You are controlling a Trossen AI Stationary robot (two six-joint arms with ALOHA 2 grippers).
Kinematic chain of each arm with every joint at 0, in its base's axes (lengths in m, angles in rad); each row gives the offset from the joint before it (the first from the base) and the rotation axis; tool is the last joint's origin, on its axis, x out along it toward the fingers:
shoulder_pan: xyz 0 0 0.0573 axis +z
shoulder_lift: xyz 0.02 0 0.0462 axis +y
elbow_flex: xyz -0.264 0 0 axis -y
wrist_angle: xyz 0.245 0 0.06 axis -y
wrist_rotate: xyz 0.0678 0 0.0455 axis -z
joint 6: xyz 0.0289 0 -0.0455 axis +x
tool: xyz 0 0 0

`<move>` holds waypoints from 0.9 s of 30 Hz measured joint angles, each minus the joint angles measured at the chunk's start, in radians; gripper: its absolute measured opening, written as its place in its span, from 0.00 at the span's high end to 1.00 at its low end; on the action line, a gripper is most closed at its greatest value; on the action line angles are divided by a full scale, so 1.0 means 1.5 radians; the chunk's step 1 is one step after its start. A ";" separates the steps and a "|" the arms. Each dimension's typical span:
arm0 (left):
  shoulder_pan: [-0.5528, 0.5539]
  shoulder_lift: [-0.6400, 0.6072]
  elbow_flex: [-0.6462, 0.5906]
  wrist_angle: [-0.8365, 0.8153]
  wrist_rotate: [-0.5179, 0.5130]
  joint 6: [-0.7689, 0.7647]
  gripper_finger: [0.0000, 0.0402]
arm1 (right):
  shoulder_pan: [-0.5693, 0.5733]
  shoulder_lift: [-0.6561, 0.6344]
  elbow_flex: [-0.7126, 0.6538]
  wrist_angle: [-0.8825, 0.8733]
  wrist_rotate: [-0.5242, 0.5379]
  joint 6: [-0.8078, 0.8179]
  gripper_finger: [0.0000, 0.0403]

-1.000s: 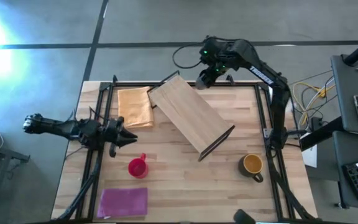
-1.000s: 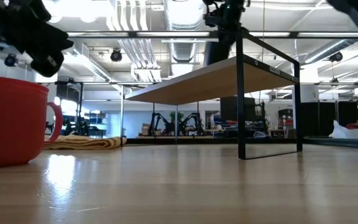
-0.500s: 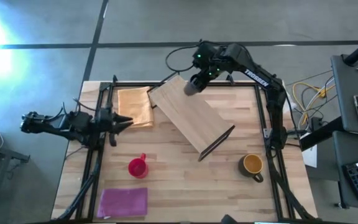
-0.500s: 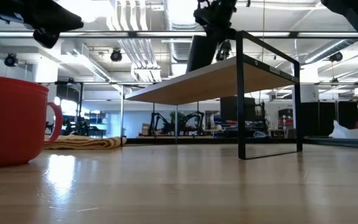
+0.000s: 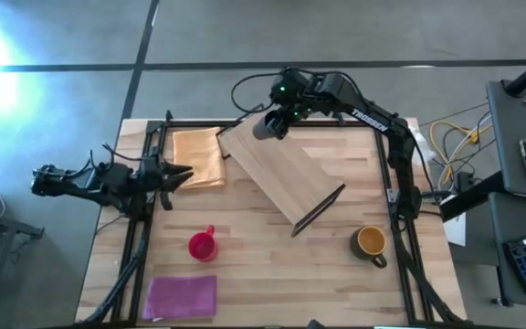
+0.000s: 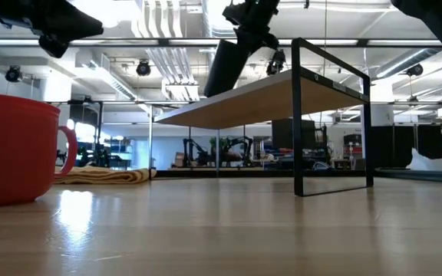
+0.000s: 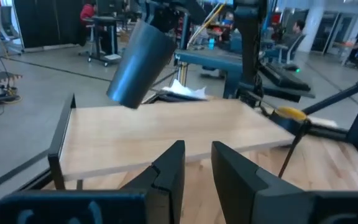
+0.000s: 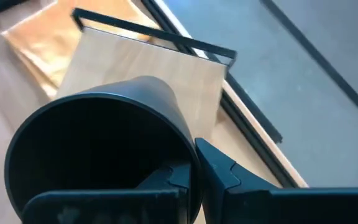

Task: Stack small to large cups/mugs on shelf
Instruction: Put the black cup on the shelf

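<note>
1. The surface (image 5: 245, 265) is a pale wood-plank top with a dark metal frame along its edges, standing on a grey floor crossed by dark seams.
2. The shelf (image 5: 281, 169) lies diagonally across the middle of the surface, running from about 11 o'clock toward 4 o'clock, with thin dark end frames at both short ends.
3. The right gripper (image 5: 279, 117) is clamped on the rim of the black cup (image 5: 268, 126), which hangs tilted in the air over the shelf's 11 o'clock end; the low view shows the cup clear of the board.
4. The left gripper (image 5: 183, 173) hovers at the 9 o'clock side of the surface, over the near edge of the orange-tan cloth (image 5: 197, 155); its fingers are slightly apart and hold nothing.
5. The red mug (image 5: 202, 244) stands on the surface toward 7 o'clock, handle up-table, well apart from the shelf.
6. The dark mug with the yellow inside (image 5: 371, 242) stands toward 4 o'clock, near the shelf's lower end frame.
7. A purple mat (image 5: 183, 296) lies flat at the 7 o'clock corner, just below the red mug.
8. Beyond the surface, the low view shows a large hall with ceiling ducts and strip lights; the left wrist view shows seated people far off at desks.
9. At 3 o'clock off the surface, yellow cables lie beside a side stand and a keyboard sits on it.
</note>
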State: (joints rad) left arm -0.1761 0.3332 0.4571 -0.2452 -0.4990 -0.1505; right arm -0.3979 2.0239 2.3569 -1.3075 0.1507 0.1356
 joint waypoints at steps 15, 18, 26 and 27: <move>0.000 -0.004 -0.004 0.276 -0.013 -0.158 0.84 | 0.019 -0.017 -0.001 -0.019 -0.047 0.011 0.98; 0.000 -0.002 -0.004 0.293 -0.021 -0.170 0.84 | 0.043 -0.026 -0.001 0.031 -0.047 -0.021 0.98; 0.001 0.022 -0.008 0.298 -0.052 -0.118 0.84 | 0.031 -0.027 -0.001 0.092 -0.153 -0.022 0.98; 0.004 0.034 -0.008 0.297 -0.077 -0.110 0.84 | 0.026 -0.022 -0.001 0.094 -0.152 -0.024 0.98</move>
State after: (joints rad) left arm -0.1703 0.3836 0.4454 0.2004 -0.6148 -0.3158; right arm -0.3587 1.9908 2.3562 -1.1664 -0.0772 0.0992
